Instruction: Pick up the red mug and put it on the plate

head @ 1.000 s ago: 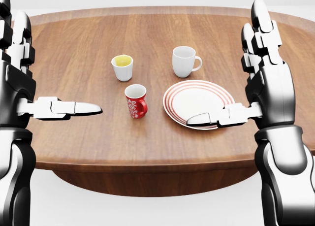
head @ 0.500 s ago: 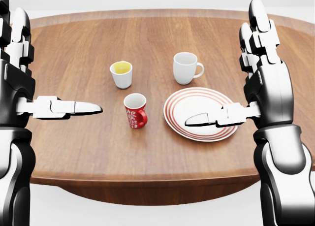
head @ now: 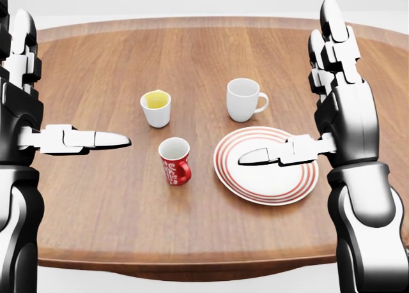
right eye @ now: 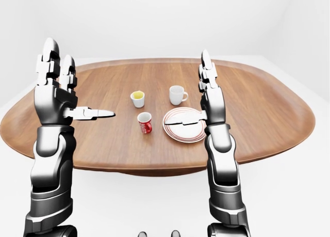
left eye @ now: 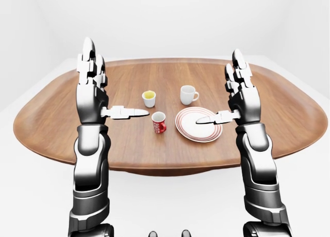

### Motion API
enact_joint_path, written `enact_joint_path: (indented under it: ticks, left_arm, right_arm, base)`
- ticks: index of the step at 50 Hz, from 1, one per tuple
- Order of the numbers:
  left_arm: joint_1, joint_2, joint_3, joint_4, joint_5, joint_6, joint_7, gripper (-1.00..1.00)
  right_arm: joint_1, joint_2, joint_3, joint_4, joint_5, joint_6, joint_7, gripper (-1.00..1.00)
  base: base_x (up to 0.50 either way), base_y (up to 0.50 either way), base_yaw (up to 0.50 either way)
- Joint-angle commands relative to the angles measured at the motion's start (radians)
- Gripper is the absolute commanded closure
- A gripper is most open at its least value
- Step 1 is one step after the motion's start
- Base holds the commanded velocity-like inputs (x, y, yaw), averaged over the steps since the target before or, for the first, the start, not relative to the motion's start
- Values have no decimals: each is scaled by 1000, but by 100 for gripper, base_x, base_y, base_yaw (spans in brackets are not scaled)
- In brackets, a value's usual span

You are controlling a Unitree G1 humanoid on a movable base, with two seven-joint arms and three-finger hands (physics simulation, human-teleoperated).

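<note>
Wood grain runs across the broad oval desk (head: 204, 44), whose brown top looks smooth and faintly glossy. Both hands are raised palm-inward with the fingers spread and nothing gripped: on the left hand (head: 25, 108) two segmented metal fingers point upward while the thumb-like one juts sideways toward the middle of the head view, and the right hand (head: 339, 108) mirrors that pose. The red mug (head: 175, 161) stands upright on the desk, between the two sideways finger tips and a little below them in the head view, apart from both; it is a small cylinder with a white interior, a white pattern on its side, and a handle turned toward the right fingers. The plate (head: 300, 178), round, white and ringed with thin red bands, lies flat just right of the red mug, and the right hand's sideways finger is seen over its centre without clear contact. Above the left finger tip's level stands a white cup with a yellow interior (head: 156, 108), and near the right fingers a plain white mug (head: 244, 99) with its handle turned toward them.
</note>
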Motion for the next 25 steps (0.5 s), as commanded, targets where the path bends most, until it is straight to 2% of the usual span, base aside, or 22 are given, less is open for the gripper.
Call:
enact_joint_path:
  ticks: [1, 25]
  left_arm:
    - [-1, 3, 4, -1, -4, 0, 0, -100]
    - [-2, 11, 12, -15, -14, 0, 1, -100]
  right_arm:
    - [-2, 2, 3, 0, -4, 0, 3, -100]
    - [-7, 4, 6, -4, -12, 0, 6, -100]
  base:
    - [19, 0, 0]
    - [19, 0, 0]
